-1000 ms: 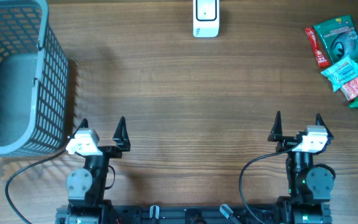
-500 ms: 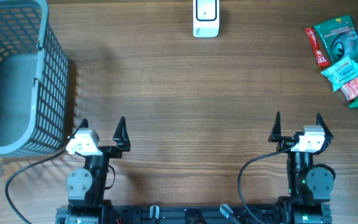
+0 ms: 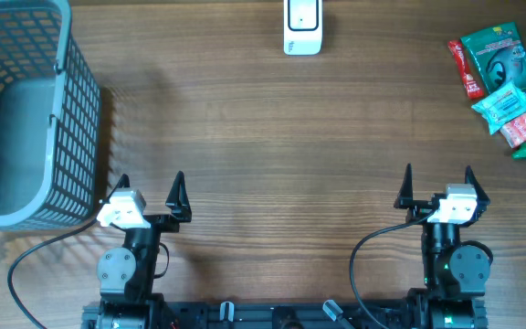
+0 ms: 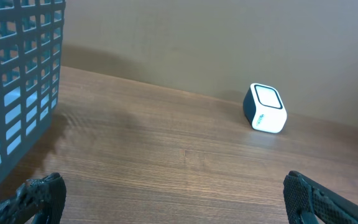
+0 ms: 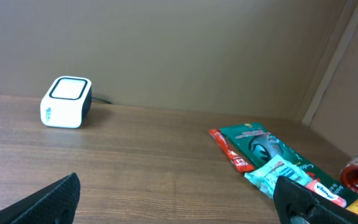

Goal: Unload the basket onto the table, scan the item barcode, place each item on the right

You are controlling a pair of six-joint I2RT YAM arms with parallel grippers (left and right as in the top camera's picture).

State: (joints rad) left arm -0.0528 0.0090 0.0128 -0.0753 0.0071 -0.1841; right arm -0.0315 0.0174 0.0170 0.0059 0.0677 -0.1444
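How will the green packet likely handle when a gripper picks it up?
The green packet lies flat and thin, so it probably flops and weighs little. Its film wrapper may slip in a grip. The blue packet seems to overlap it, so lifting would likely drag that along.

basket [image 3: 85, 110]: left edge | scanner [image 3: 302, 27]: far edge, middle | packets [image 3: 500, 78]: far right, heaped together

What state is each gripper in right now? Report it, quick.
Left gripper: open, holding nothing.
Right gripper: open, holding nothing.
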